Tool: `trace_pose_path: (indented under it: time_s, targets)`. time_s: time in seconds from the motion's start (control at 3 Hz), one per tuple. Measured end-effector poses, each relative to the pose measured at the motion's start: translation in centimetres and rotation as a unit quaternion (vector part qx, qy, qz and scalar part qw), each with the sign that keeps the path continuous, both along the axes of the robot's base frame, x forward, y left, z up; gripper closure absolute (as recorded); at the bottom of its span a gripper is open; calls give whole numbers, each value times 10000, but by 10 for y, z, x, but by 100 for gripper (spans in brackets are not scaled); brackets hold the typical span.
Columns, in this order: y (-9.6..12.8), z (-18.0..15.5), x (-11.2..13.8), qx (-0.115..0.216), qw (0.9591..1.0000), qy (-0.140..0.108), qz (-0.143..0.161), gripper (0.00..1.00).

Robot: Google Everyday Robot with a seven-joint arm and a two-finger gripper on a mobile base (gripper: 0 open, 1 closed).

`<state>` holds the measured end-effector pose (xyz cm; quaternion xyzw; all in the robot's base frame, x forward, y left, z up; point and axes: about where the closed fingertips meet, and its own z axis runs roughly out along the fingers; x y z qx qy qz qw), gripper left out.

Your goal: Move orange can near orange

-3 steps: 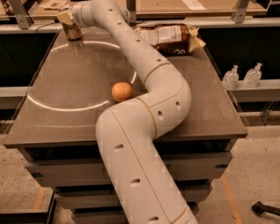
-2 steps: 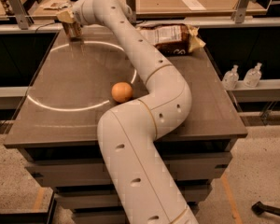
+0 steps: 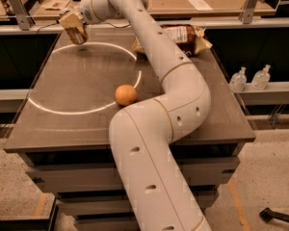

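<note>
The orange can point(image 3: 76, 32) is at the far left of the dark table, tilted and lifted slightly off the surface. My gripper point(image 3: 73, 25) is shut on the orange can, gripping it from the upper right. The orange point(image 3: 126, 95) lies on the table nearer the front, well below and to the right of the can, beside my arm's elbow.
A brown-and-white snack bag point(image 3: 188, 35) lies at the table's far right, partly behind my arm point(image 3: 173, 81). A white circle is marked on the table point(image 3: 62, 124). Two clear bottles point(image 3: 250, 78) stand on a ledge to the right. A wooden bench runs behind.
The can has been lifted off the table, tilted, and carried a little toward the front and right with my gripper. The orange has not moved.
</note>
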<state>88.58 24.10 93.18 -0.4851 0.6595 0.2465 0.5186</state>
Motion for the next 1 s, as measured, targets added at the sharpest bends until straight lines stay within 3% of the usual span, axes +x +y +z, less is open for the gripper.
trace_pose_path:
  time_s: [0.33, 0.67, 1.0]
  targets:
    - [-12, -14, -29, -489, 9975, 250, 434, 100]
    - [-36, -15, -39, -450, 9965, 276, 647, 100]
    - [-72, -8, -42, -239, 9976, 365, 546, 100]
